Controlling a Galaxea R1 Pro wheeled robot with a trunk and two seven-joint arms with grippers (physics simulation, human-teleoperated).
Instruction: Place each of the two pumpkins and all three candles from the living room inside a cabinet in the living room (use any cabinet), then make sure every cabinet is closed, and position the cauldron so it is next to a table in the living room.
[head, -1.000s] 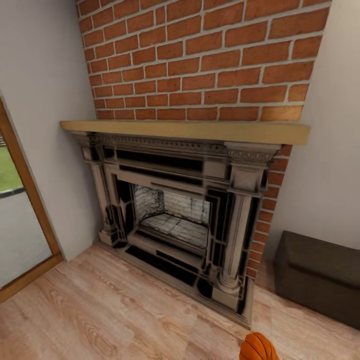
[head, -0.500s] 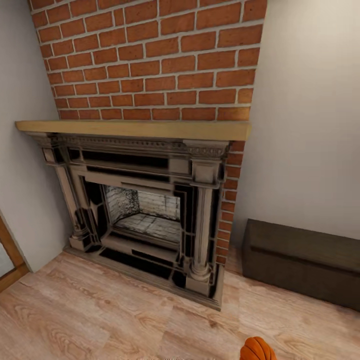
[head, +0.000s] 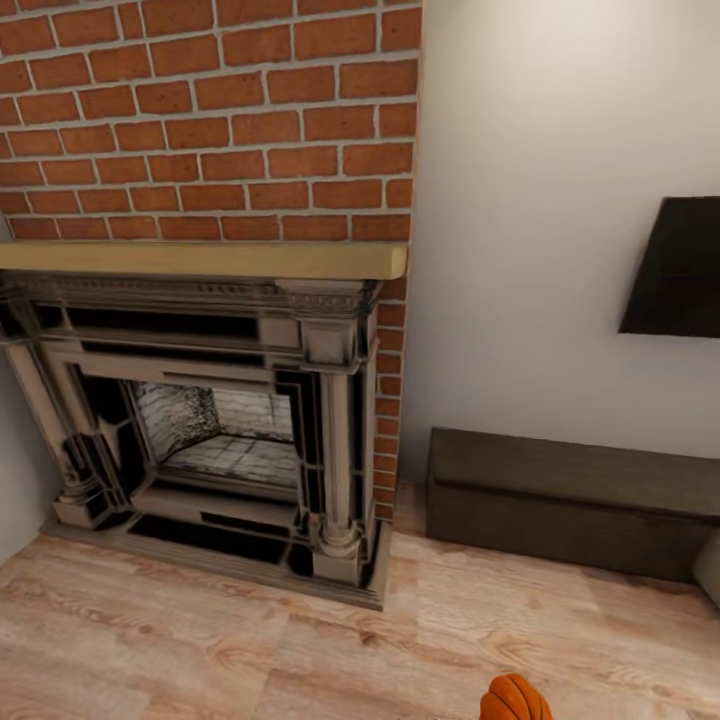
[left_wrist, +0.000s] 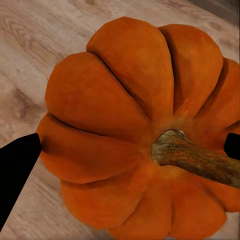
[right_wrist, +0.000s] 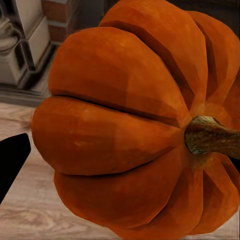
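Note:
In the left wrist view a ribbed orange pumpkin (left_wrist: 115, 100) with a brown stem sits between black fingers (left_wrist: 15, 170) that press on both its sides, so my left gripper (left_wrist: 125, 160) is shut on it above the plank floor. The right wrist view has a second orange pumpkin (right_wrist: 115, 125) close up, and my right gripper (right_wrist: 122, 160) is shut on it. At the bottom edge of the head view the top of one pumpkin (head: 515, 698) pokes up. The low dark brown cabinet (head: 570, 500) stands closed against the wall to the right of the fireplace. Candles, cauldron and table are out of view.
The red brick fireplace (head: 200, 420) with its pale wooden mantel (head: 200, 258) fills the left. A black wall TV (head: 680, 270) hangs above the cabinet. Light wood floor (head: 250, 650) stretches between me and both. A pale object (head: 710, 570) cuts in at the right edge.
The head view has swung right: the fireplace slid left in the picture, the glass door left the picture, and the TV came in. The pumpkin keeps its place in the picture.

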